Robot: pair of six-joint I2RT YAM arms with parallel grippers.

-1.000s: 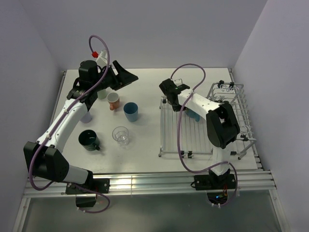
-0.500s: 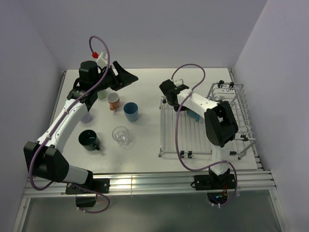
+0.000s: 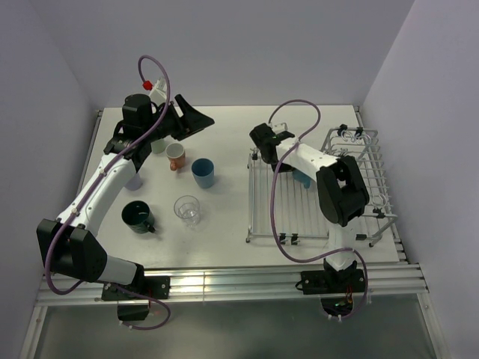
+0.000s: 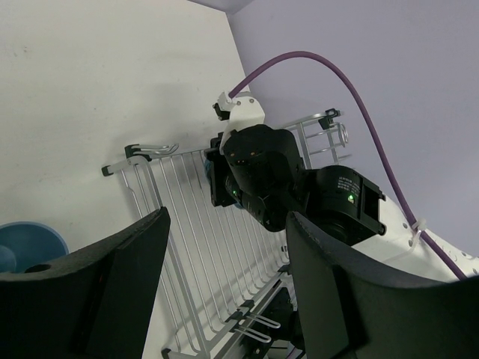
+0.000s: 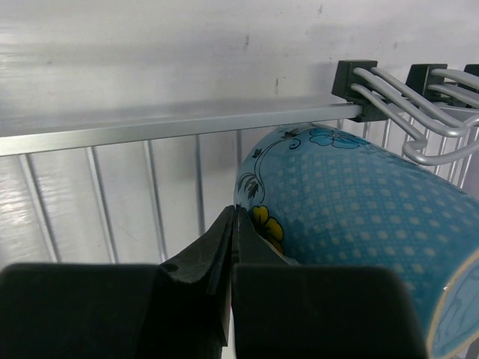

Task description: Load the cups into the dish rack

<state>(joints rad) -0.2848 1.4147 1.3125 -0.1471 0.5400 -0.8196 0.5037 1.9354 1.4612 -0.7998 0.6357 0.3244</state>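
Observation:
The dish rack [image 3: 273, 209] stands on the right half of the table. A light blue patterned cup [image 5: 359, 202] lies on its side on the rack bars. My right gripper [image 5: 234, 213] is shut, with nothing between its fingers, its tip just left of that cup. On the left stand an orange cup [image 3: 176, 155], a blue cup [image 3: 203, 172], a clear glass [image 3: 187, 210], a dark green cup [image 3: 138, 217], and a pale green cup [image 3: 159, 146] half hidden by my arm. Raised over the table's far side, my left gripper [image 3: 196, 120] is open and empty.
The rack's raised wire side section [image 3: 363, 161] runs along the right, close to the wall. My right arm's elbow [image 3: 343, 191] hangs over the rack. A lavender cup [image 3: 135, 180] peeks out beside my left arm. In the left wrist view the blue cup [image 4: 26, 243] sits at the lower left.
My right wrist has shifted slightly to the right over the rack's far end. The left arm and the cups on the table have not moved.

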